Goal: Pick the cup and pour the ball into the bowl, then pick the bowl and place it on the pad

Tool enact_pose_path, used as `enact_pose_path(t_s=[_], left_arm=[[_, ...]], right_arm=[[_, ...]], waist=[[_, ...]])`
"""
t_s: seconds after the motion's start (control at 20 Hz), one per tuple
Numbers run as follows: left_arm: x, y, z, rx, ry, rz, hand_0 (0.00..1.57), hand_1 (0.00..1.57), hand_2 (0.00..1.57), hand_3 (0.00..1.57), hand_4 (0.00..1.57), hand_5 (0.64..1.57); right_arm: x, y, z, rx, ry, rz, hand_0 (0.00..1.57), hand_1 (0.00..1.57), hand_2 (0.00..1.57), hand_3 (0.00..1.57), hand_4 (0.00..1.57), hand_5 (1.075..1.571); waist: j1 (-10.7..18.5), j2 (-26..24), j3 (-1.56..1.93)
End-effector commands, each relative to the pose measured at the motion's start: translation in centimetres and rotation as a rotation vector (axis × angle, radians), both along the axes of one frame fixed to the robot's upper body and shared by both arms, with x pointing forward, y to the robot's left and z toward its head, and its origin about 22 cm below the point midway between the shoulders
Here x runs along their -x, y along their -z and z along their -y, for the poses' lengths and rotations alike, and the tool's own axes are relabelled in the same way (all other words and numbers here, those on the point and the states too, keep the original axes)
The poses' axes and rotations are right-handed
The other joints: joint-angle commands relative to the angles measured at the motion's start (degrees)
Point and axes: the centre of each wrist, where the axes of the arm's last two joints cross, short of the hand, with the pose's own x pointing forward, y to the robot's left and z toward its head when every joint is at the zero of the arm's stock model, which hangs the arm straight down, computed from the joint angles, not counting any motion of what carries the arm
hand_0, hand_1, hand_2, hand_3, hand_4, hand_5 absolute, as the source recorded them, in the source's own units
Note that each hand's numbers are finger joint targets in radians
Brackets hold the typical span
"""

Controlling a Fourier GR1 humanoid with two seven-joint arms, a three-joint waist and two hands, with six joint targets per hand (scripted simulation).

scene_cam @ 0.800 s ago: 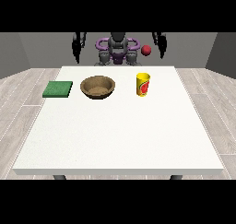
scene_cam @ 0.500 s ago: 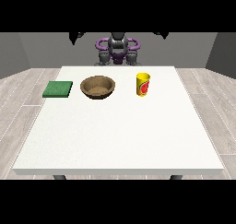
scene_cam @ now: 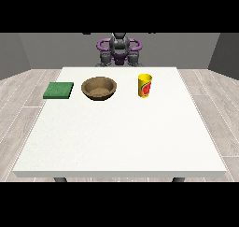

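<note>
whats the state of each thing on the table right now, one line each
yellow cup: upright, standing free on the table, no hand on it; its inside cannot be seen
wooden bowl: upright, looks empty, standing between the pad and the cup
green pad: lying flat, nothing on it
white table: carrying all three things near its far edge
robot's hands: not in view

Both hands out of view past top edge; cup (scene_cam: 145,85) interior hidden, ball unseen.

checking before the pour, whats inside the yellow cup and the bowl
The brown bowl shows only its bare inner surface. The yellow cup stands upright, and its wall hides the inside from this view, so no ball can be seen in it.
</note>
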Motion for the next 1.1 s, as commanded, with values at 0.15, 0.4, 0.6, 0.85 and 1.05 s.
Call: enact_pose_path(t_s=[0.15,0.4,0.6,0.85,1.05], left_arm=[[-0.7,-3.1,0.6,-0.007,0.038,0.131,0.0,0.0,0.0,0.0,0.0,1.52],[-3.9,-5.7,0.3,-0.05,0.006,0.351,0.0,0.0,0.0,0.0,0.0,1.509],[-5.7,-6.4,-2.3,-0.108,-0.063,0.475,0.0,0.0,0.0,0.0,0.0,1.506],[-7.7,-6.0,-3.3,-0.219,-0.139,0.566,0.0,0.0,0.0,0.0,0.0,1.447],[-7.6,-0.7,-6.8,-0.209,-0.193,0.521,0.0,0.0,0.0,0.0,0.0,1.435]], right_arm=[[-0.5,-5.8,-6.4,0.048,-0.052,0.147,0.0,0.0,0.0,0.0,0.36,1.569],[-3.1,-7.5,-4.7,0.082,-0.07,0.324,0.0,0.0,0.0,0.0,0.0,1.57],[-3.2,-9.3,-3.2,0.052,-0.094,0.439,0.0,0.0,0.0,0.0,0.0,1.569],[-3.3,-10.8,-2.8,0.038,-0.137,0.544,0.0,0.0,0.0,0.0,0.0,1.567],[-2.1,-11.8,-2.0,0.052,-0.162,0.545,0.0,0.0,0.0,0.0,0.0,1.569]], waist=[[-2.7,10.2,0.07],[-5.1,26.3,0.12],[-9.1,34.0,0.1],[-12.1,39.4,0.11],[-13.4,40.3,0.05]])
